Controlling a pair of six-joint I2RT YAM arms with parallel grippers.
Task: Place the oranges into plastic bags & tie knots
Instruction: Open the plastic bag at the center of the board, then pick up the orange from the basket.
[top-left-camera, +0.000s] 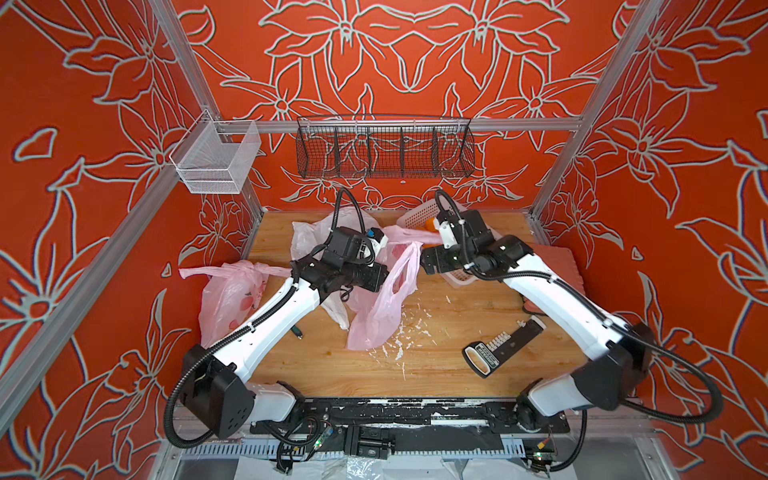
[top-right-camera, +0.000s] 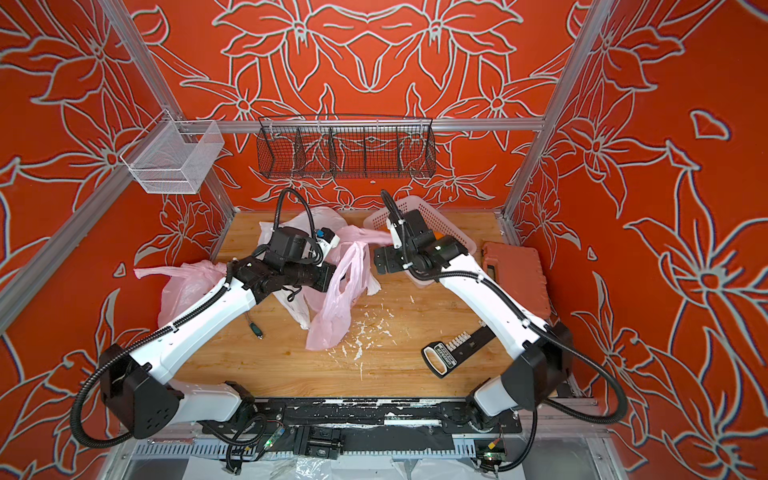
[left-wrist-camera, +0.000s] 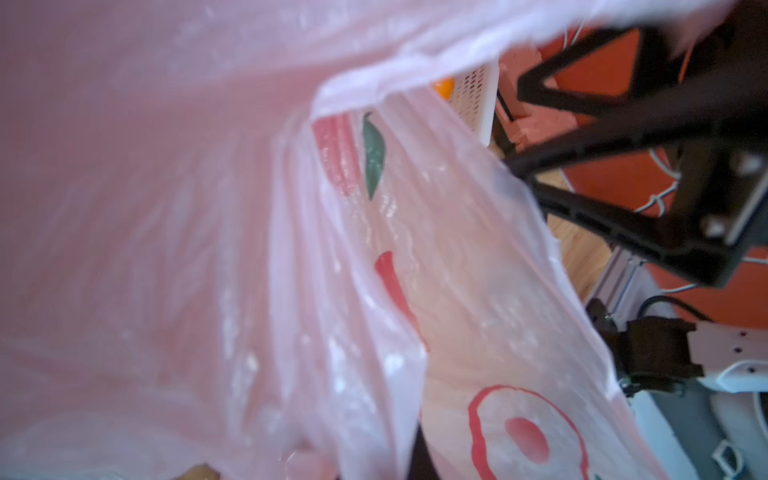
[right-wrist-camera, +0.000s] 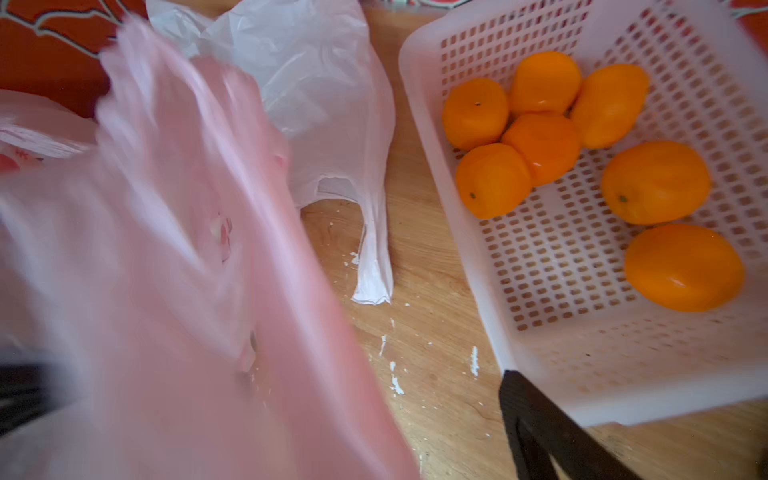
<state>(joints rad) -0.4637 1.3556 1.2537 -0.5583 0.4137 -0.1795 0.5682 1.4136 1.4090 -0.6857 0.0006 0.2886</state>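
pink bag pinched in left gripper, right gripper spread wide nr basket w/ oranges.

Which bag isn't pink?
The white bag, lying on the table near the basket of oranges. It is plain milky white with no pictures, while the raised pink bag and the crumpled pink bag both carry red prints.

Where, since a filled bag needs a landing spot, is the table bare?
Bare wood lies at the front, between the hanging pink bag and the black tool, down to the front rail. Crowded at the back: white bag, basket.
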